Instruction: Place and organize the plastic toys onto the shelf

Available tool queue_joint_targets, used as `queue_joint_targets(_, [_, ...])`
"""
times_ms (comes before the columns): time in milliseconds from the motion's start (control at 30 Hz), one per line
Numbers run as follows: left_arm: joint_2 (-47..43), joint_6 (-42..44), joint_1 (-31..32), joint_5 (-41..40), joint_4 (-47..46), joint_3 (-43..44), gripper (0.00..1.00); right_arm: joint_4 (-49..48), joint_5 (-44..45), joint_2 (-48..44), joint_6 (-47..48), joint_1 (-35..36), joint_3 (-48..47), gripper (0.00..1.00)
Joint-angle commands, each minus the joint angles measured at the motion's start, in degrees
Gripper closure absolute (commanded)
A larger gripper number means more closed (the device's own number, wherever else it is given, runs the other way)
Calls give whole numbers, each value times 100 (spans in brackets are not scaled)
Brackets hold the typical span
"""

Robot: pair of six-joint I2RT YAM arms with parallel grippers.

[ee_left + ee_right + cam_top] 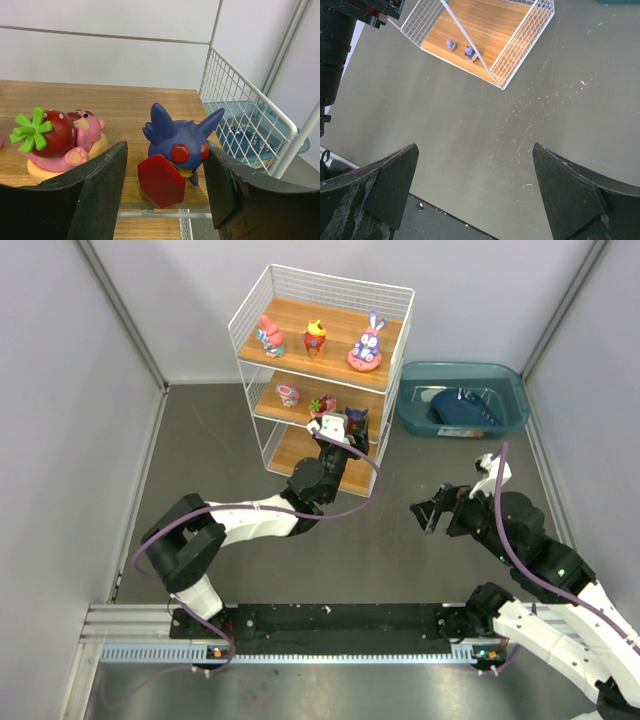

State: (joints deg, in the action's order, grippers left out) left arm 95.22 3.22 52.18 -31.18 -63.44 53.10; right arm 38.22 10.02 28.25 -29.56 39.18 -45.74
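So the blue spiky figurine (177, 142) with the red shield is standing upright on the shelf's (292, 318) middle tier (270, 403), right by the front edge and close to the wire side wall on the right. The left gripper (345, 430) has its claw spread around it: in the left wrist view there's a sliver of gap between the toy and the left black finger (100, 190), so it isn't pinched. Just to its left, near but not touching, lies the pink strawberry bear (62, 140) on its yellow base. Further left on that tier the top camera picks up a small pink-and-blue toy (288, 394) that the wrist view barely catches. The top tier has three more in a row, well spaced: a pink long-eared one (270, 335), a yellow-and-red one (316, 337) and a purple bunny (368, 343). The right gripper (475, 170) hangs over the dark grey table (400, 570), well apart from the shelf, claw spread wide. Its own camera shows the shelf from above in the upper part of the frame, with two tiny figures on a board, too small to tell which. The teal bin (412, 412) sits just right of the shelf with a dark blue thing (460, 405) inside; its white markings are too small to read.
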Motion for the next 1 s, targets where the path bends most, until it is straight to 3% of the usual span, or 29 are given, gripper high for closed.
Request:
queue_joint_targets(0, [-12, 38, 20, -64, -292, -37, 33, -130, 70, -13, 65, -68, -14, 1])
queue_joint_targets(267, [-56, 38, 20, -29, -301, -63, 25, -122, 70, -30, 73, -60, 3, 1])
queue_joint_targets(967, [-240, 38, 64, -11, -371, -274, 19, -139, 70, 40, 47, -68, -5, 1])
